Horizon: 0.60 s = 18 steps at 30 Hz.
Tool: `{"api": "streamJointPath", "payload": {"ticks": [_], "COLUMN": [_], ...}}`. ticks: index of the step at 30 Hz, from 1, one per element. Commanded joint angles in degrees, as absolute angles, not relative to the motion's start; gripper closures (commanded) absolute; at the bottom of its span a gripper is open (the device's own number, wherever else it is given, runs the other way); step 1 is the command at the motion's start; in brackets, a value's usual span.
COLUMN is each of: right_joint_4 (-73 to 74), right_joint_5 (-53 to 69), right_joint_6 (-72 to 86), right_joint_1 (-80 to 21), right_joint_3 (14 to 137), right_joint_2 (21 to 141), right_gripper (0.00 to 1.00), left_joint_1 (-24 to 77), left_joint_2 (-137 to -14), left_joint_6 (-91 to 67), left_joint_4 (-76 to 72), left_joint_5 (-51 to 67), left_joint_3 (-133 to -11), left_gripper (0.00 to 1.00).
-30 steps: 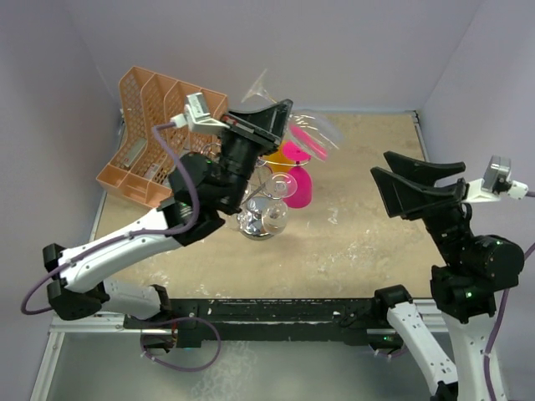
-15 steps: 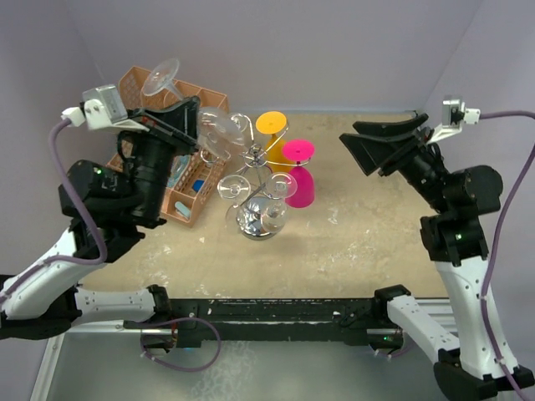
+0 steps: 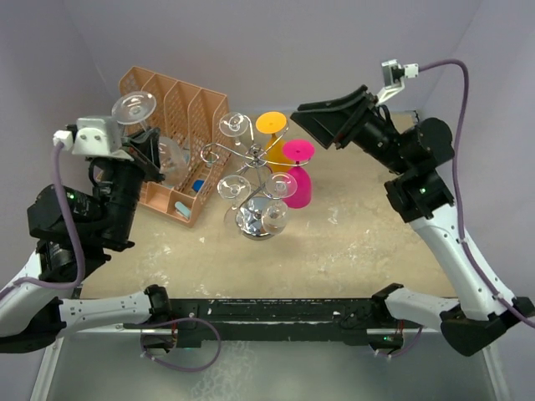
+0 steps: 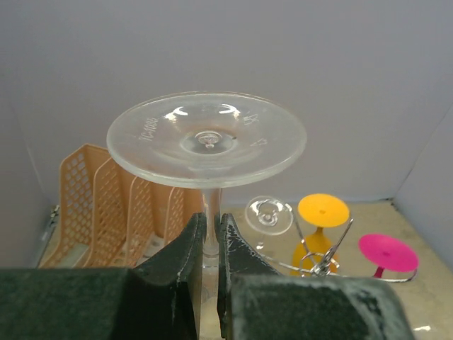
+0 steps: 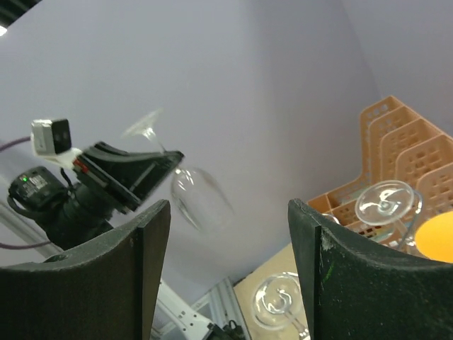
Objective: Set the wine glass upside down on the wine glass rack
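Stem first: my left gripper (image 4: 210, 228) is pinched narrow on the stem of the wine glass (image 4: 207, 138), just under the foot. The glass is inverted, foot up and bowl hanging below the fingers. From the top camera it is in the air well to the left of the wine glass rack (image 3: 253, 167), apart from every scroll arm, above the orange file organizer (image 3: 171, 96). The clear bowl blurs into the organizer's mesh there, so I think it is free of the plastic, but I cannot be sure.

The rack stands upright on the counter (image 3: 359, 242) on its shiny round base. Three clear glasses (image 3: 232, 188) hang on it upside down, with a pink glass (image 3: 299, 180) and an orange-footed glass (image 3: 272, 125) on its right side.

My right gripper (image 3: 330, 121) is raised to the right of the rack, jaws spread wide and holding nothing. Its open end faces left across the rack, and its wrist camera frames the held glass between the fingers.
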<state>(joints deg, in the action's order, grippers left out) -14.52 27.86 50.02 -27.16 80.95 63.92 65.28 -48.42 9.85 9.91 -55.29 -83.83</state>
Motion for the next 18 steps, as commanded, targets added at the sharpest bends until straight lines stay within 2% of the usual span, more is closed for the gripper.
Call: {"api": "streamJointPath", "payload": {"ticks": [1,8,18], "right_joint_4": [-20.06,-19.35,-19.63], "right_joint_5": [24.52,20.57,13.39], "right_joint_6": [53.46,55.90,57.49], "right_joint_1": [-30.74,-39.38,-48.52], "right_joint_3": [85.46,91.37,93.72], "right_joint_2": [67.65,75.80,79.60], "right_gripper": [0.32,0.29,0.20], "left_joint_1": [65.21,65.21,65.21], "left_joint_2": [-47.09,-40.76,-38.46], "left_joint_6": [13.27,15.28,18.26], "left_joint_4": [13.15,9.52,8.29], "left_joint_5": [-58.07,-58.73,-55.69], "left_joint_3": [-80.43,-72.59,-69.02], "left_gripper": [1.00,1.00,1.00]}}
